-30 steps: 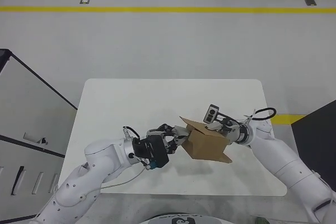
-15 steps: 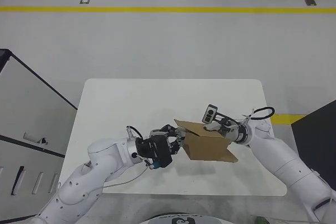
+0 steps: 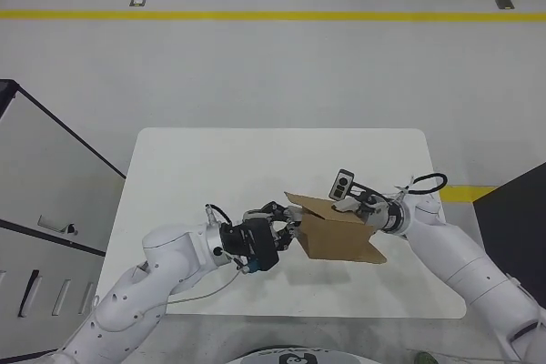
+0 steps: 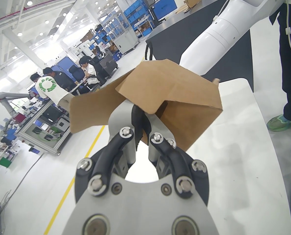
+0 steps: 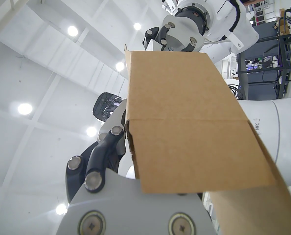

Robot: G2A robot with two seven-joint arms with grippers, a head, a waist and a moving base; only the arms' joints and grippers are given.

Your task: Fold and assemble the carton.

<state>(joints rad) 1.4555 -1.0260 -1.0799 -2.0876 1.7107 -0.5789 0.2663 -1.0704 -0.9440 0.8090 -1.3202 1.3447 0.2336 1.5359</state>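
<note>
Carton (image 3: 338, 235): open brown sleeve between both hands, at the middle-right of the table (image 3: 209, 164).
Left hand (image 4: 142, 117): nearly closed, pinching an end flap.
Right hand (image 3: 358, 208): at the opposite end; shut, pinching a side panel's edge.
Change: carton shifted slightly, then steadied.
Meaning: body looks squared; end flaps likely still to fold.
</note>
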